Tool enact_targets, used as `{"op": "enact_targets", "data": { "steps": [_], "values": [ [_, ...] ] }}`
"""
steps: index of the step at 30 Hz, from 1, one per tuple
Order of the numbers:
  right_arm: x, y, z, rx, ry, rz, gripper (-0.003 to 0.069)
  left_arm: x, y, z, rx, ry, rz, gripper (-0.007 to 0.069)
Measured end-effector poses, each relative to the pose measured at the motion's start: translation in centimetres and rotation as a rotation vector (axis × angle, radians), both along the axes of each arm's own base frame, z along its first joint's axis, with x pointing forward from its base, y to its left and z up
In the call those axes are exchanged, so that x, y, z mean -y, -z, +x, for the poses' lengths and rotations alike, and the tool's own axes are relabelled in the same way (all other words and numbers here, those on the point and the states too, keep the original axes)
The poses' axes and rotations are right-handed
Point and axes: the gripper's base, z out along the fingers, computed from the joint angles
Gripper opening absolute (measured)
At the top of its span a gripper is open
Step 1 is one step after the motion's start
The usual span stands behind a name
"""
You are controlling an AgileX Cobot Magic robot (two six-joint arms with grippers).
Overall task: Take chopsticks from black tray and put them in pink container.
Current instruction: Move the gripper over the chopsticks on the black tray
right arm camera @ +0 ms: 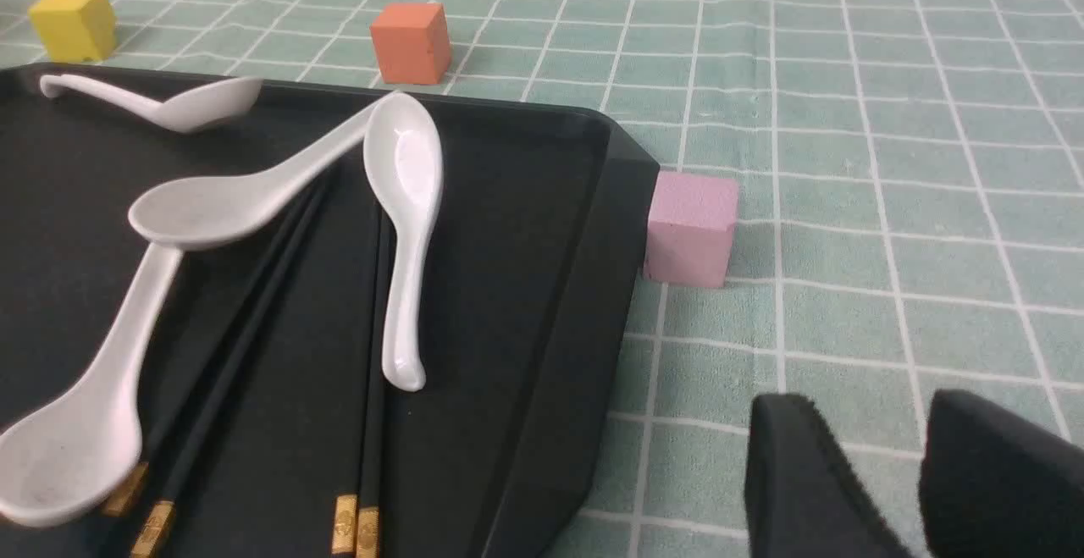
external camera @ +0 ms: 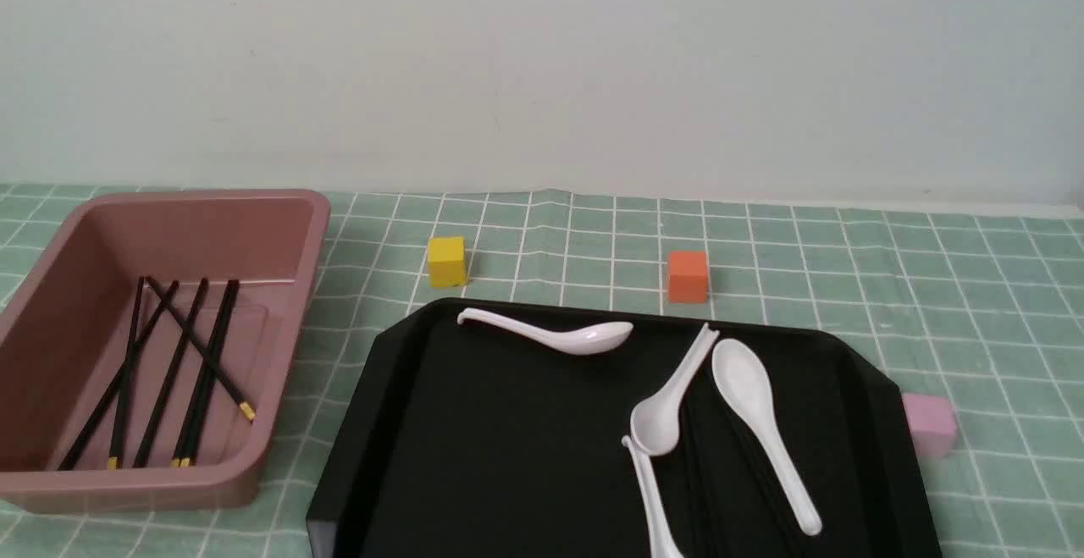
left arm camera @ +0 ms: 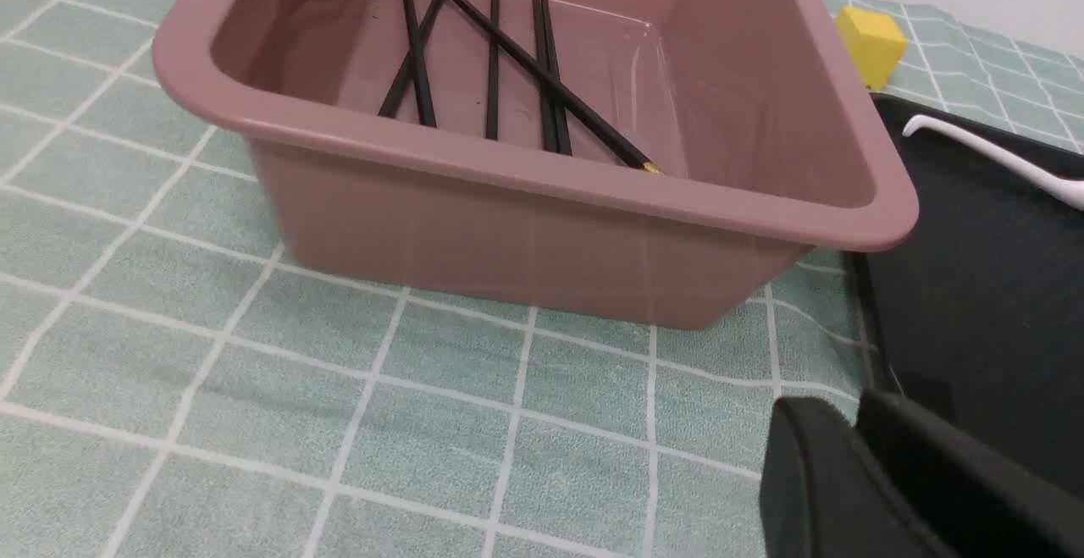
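Left of the tray (external camera: 508, 439), close to its rim, stands the tub (external camera: 127, 490) on the checked desk (external camera: 974, 287). Several chopsticks (external camera: 172, 372) lie on its floor, one crossing the others. The left pincer (left arm camera: 855, 422) hangs low off the tray's near left corner, in front of the tub, its jaws closed on nothing. A yellow cube (external camera: 446, 261) sits just beyond the tray's far left corner. On the tray lie four white spoons (external camera: 754, 406), one along the far edge and three grouped in the right half. Under those three run more chopsticks (right arm camera: 369, 439), four gold ends toward the near edge. An orange cube (external camera: 687, 276) sits just beyond the tray's far edge. A pink cube (external camera: 929, 425) sits just beside the tray's right rim. The right pincer (right arm camera: 876, 410) hovers over cloth right of the tray, jaws parted and empty.
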Motion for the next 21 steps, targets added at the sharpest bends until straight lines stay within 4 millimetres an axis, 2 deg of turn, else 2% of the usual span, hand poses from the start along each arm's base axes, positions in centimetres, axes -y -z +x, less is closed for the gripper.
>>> {"op": "enact_targets", "data": {
  "steps": [21],
  "values": [
    [0.0, 0.0, 0.0, 0.0, 0.0, 0.0, 0.024, 0.0, 0.0, 0.0, 0.0, 0.0, 0.0, 0.0092]
  ]
}}
